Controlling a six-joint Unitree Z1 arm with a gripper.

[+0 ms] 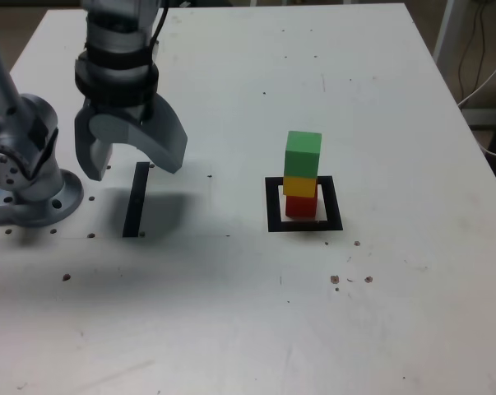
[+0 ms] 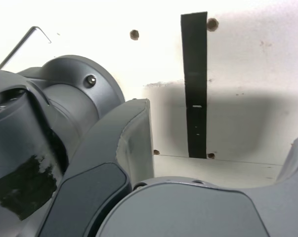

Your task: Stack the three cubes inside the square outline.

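A white table (image 1: 379,313) filled nearly the whole exterior frame, its surface dotted with small dark specks and screw holes. At the upper left of that frame the grey robot arm (image 1: 116,49) reached down from above, its round base (image 1: 34,193) bolted to the table at the left edge. The gripper (image 1: 131,169) hung just above the table with its two broad grey jaws spread wide apart and nothing between them, throwing a soft shadow on the surface beneath. A narrow black strip (image 1: 136,200) lay flat on the table directly below the spread jaws, running toward the lower part of the frame; in the wrist view the same strip (image 2: 195,89) ran straight down the upper middle of the picture, flanked by screw holes, with the arm's base bulking in the foreground. Well apart from the gripper, right of centre in the exterior frame, the square outline (image 1: 272,206) lay flat, a black frame with a pale middle. Inside it stood the three cubes in one upright column: the red cube (image 1: 301,206) at the bottom, the yellow cube (image 1: 299,186) on top of it, and the green cube (image 1: 303,154) uppermost.
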